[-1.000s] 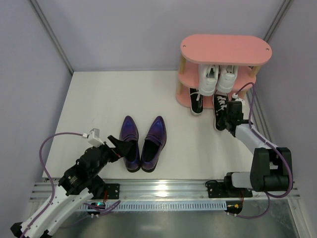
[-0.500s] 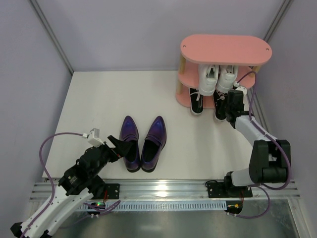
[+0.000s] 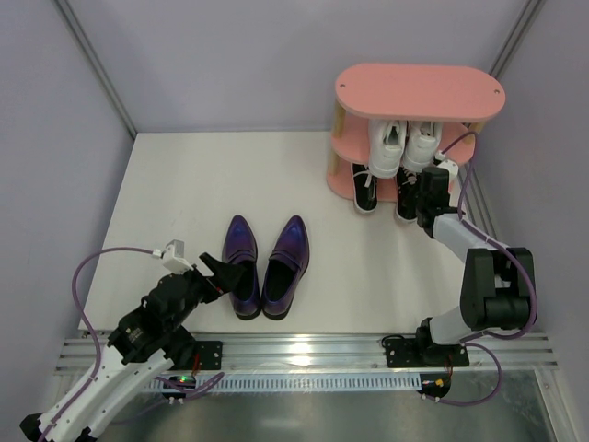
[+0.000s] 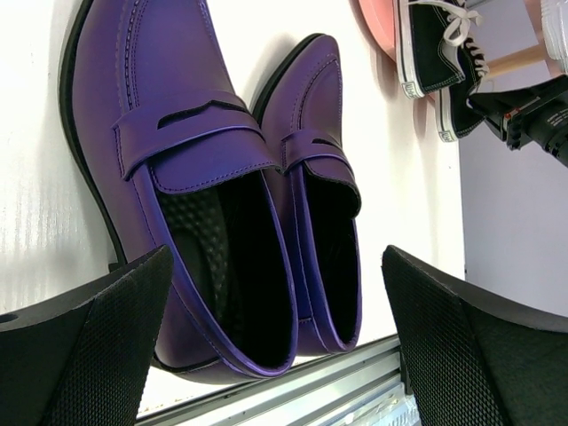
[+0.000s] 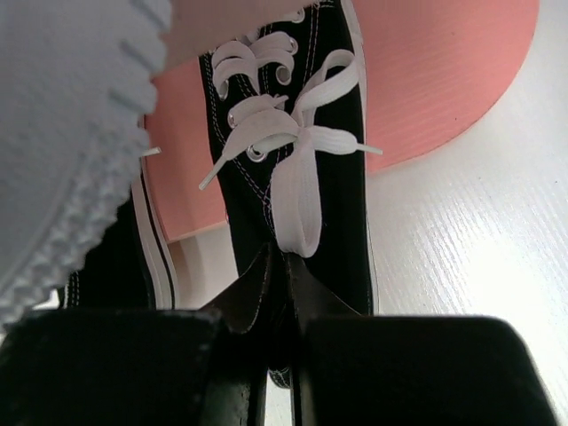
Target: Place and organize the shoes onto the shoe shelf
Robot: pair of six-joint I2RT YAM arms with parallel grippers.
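– White tabletop (image 3: 184,184), pale walls, and the pink shoe shelf (image 3: 421,92) at the far right corner. Where does the job stand?

– I'd say the right arm is seating a shoe. The right gripper (image 3: 429,189) looks clamped on the heel end of the held black sneaker (image 5: 293,177). Its toe lies on the bottom board (image 5: 444,80) and its heel hangs out over the table.

– And its mate?

– The other black sneaker (image 3: 365,189) sits just beside it on the same tier, toe in. The white sneakers (image 3: 387,149) are on the tier above, with their ends overhanging the black pair.

– So how should this be done?

– Push straight along the shoe's length and keep the sole flat on the board. That way the laces pass under the white soles rather than catching them. Stay parallel to the mate and go gently, since a hard shove would probably slide the light shelf. Let go only once the shoe rests steady, then back out low.

– What about the left side?

– The left gripper (image 4: 277,266) has its fingers wide apart and holds nothing, hovering at the heels of the purple loafers (image 3: 285,262). They stand side by side on the table, well apart from the shelf, and the top board is bare, so I'd expect them to go there.
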